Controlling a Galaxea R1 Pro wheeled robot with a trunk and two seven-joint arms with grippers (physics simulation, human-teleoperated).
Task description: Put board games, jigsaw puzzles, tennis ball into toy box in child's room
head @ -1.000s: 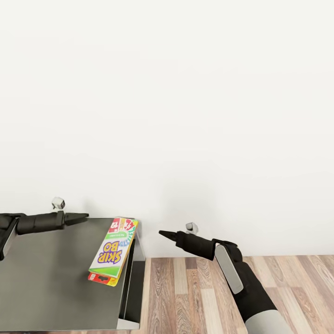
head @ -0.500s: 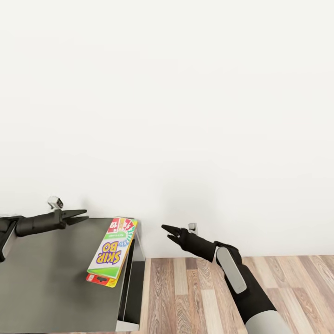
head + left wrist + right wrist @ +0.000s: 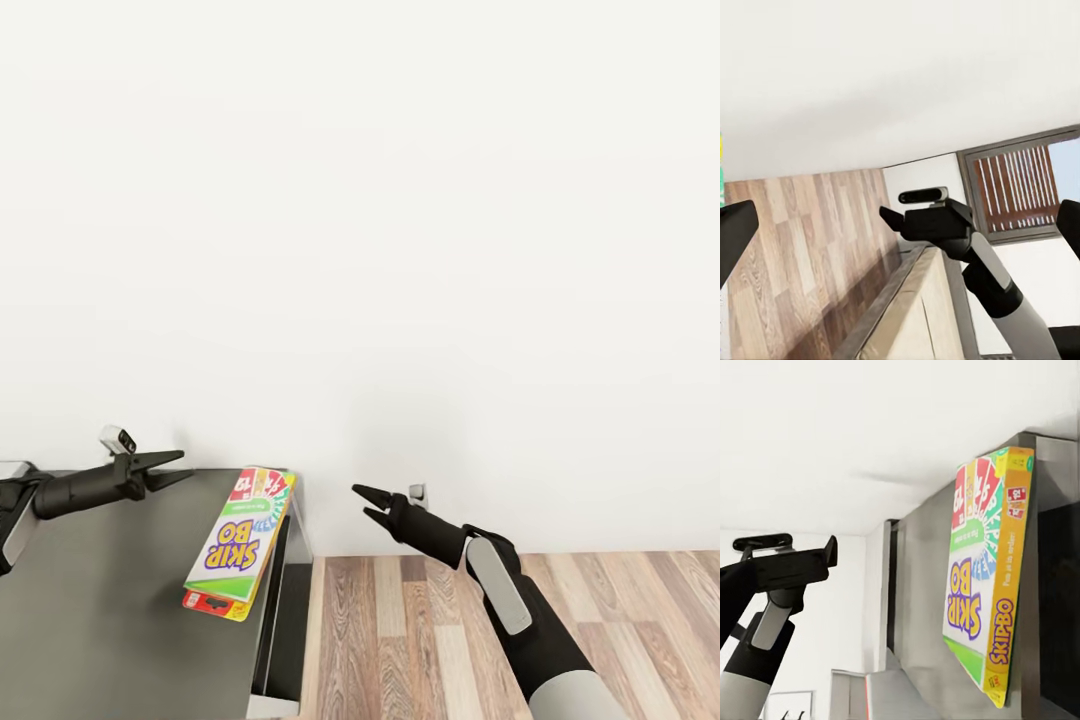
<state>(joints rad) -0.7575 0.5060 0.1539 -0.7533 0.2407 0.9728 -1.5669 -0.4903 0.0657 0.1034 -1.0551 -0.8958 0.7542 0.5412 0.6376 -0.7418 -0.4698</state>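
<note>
**poster1:** Edges first, since that's what matters for moving. Flat white-green-red Skip-Bo board game box lies on the dark grey table top, right along the table's right edge, long side running with that edge, far end near the back corner by the wall. It looks like it pokes a bit past the rim on the right, but I can't tell for sure. Right wrist view shows the same box with its yellow side panel facing the camera.

**poster2:** And the arms? Any room?

**poster1:** Plenty. The black left gripper hovers over the back left part of the table, fingers spread a little, nothing between them, well apart from the box. The black right gripper hangs off the table's right side above the wood-plank floor, fingers parted, empty too, with an open gap between it and the table's edge.

**poster2:** Rest of the room?

**poster1:** Plain white wall behind everything. Left wrist view catches the right gripper, floor planks and a dark-framed window with slatted blinds.
</note>
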